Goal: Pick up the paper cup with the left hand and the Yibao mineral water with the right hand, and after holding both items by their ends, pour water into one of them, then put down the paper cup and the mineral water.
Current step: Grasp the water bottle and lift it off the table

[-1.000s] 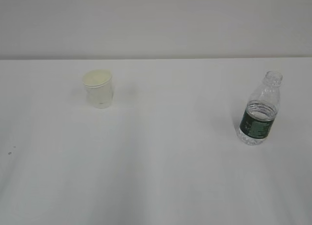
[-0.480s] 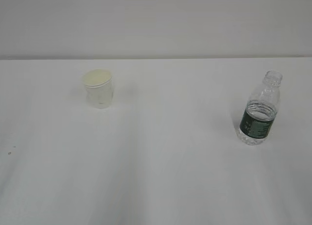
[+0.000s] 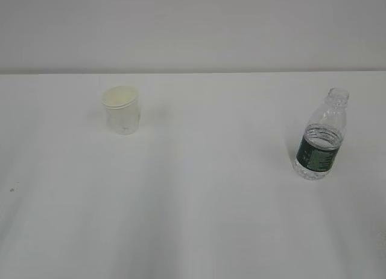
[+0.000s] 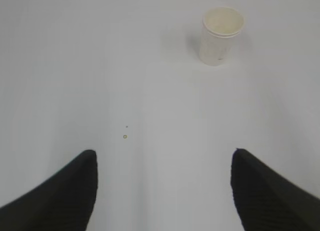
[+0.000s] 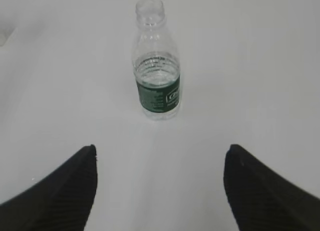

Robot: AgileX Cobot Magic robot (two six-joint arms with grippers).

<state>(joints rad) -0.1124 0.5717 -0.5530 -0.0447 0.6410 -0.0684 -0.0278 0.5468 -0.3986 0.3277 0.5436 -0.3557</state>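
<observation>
Paper cup (image 3: 122, 110) sitting upright on the white table (image 3: 205, 218), far left side in the exterior view, rim up, pale cream inside showing. Yibao mineral water (image 3: 321, 135) standing upright over on the right, a bit nearer than the cup, cap off, dark green label band around the lower half, water level roughly at the top of the label. Well apart from each other, lots of bare tabletop between them.

From the left wrist view: left hand (image 4: 162, 191) spread wide, both black fingers (image 4: 55, 198) poking in at the bottom corners, nothing between them. Cup (image 4: 221, 35) sits far ahead and off to the right of the gap, not lined up with it, not touching anything. Couple of tiny specks (image 4: 125, 136) on the table between the fingers and the cup, closer to the left finger's side.

From the right wrist view: right hand (image 5: 160, 188) also wide apart, black fingers (image 5: 260, 196) at the bottom corners, empty. Bottle (image 5: 157, 63) standing straight ahead, pretty much centred on the gap between the fingers but still clear of them, open threaded mouth at the far end, label facing the camera.

Neither arm visible in the exterior view, only cup and bottle on the table with a plain pale wall (image 3: 193, 25) behind.
</observation>
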